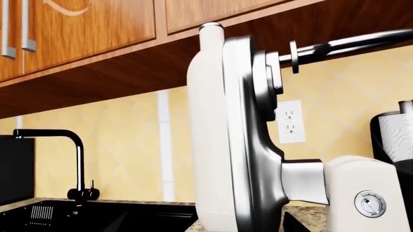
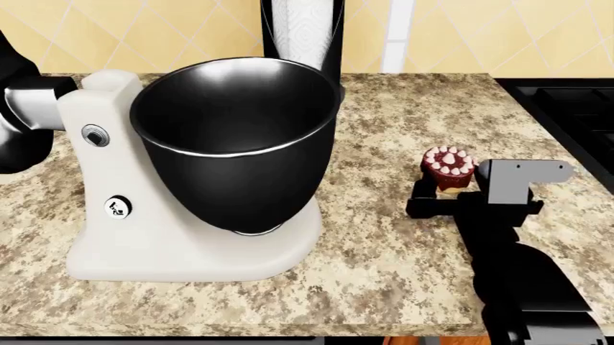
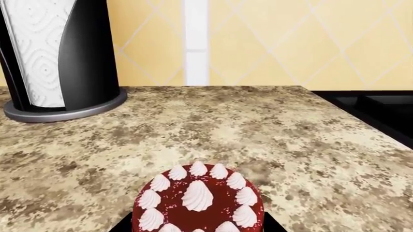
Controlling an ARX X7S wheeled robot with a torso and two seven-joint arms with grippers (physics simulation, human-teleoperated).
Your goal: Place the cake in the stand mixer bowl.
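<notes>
The cake (image 2: 449, 167) is small, dark red with pale dollops, and stands on the granite counter right of the mixer. It fills the bottom of the right wrist view (image 3: 197, 203). My right gripper (image 2: 453, 188) is shut on the cake, with a black finger (image 3: 124, 225) against each side. The stand mixer bowl (image 2: 235, 136) is black, deep and empty, and sits on the white stand mixer (image 2: 125, 237) to the cake's left. My left gripper (image 1: 205, 228) is open and in front of the mixer, to its left; only its finger edges show.
A paper-towel roll in a black holder (image 2: 302, 29) stands behind the bowl, also in the right wrist view (image 3: 58, 58). A black cooktop (image 2: 566, 108) lies at the right. A faucet (image 1: 71, 145) and black sink (image 1: 65, 215) lie beyond the mixer. Wood cabinets (image 1: 96, 29) hang overhead.
</notes>
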